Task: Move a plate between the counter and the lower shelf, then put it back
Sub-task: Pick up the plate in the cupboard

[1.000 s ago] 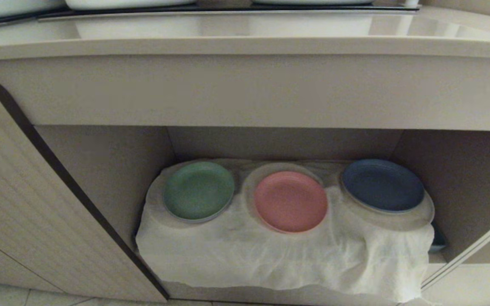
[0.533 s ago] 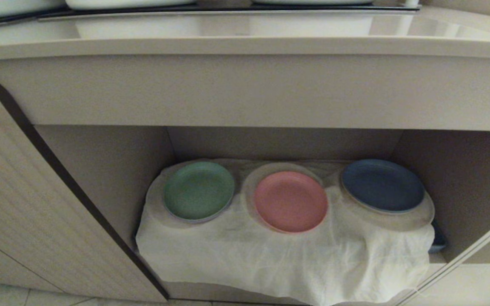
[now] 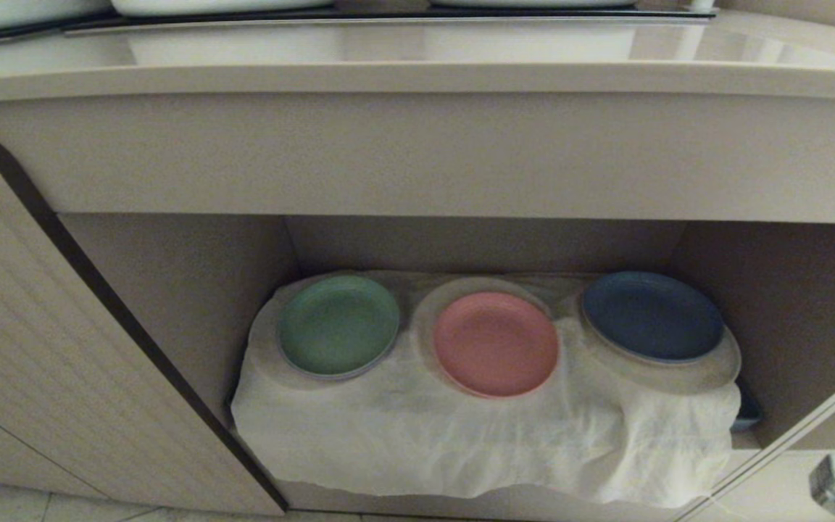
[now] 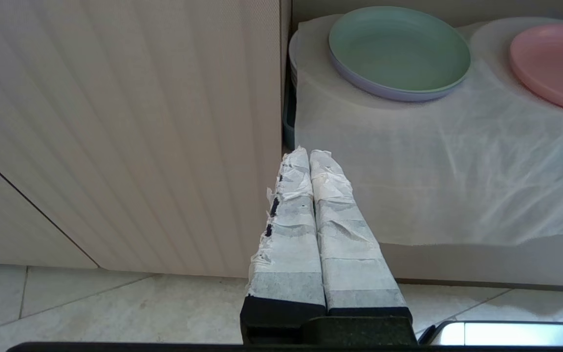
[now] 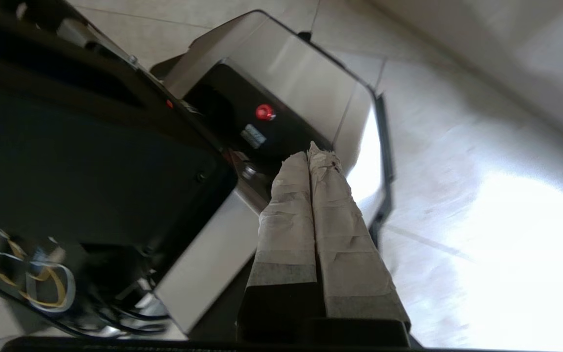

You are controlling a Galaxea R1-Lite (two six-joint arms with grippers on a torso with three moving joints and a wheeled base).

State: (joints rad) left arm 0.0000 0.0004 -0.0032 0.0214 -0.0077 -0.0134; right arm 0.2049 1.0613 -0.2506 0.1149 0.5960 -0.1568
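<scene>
1. Plate [image 3: 495, 343], salmon pink, lies flat on the white cloth [image 3: 461, 442] in the middle of the lower shelf [image 3: 185, 290], between a green plate [image 3: 338, 325] and a blue plate [image 3: 651, 315].
2. Left gripper [image 4: 309, 155] hangs empty near the shelf's left front corner, fingers pressed together.
3. Right gripper [image 5: 311, 149], clenched and empty, points at the robot's base [image 5: 281, 93].

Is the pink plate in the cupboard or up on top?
In. The pink plate lies flat on the white cloth in the lower shelf, between two other plates.
</scene>
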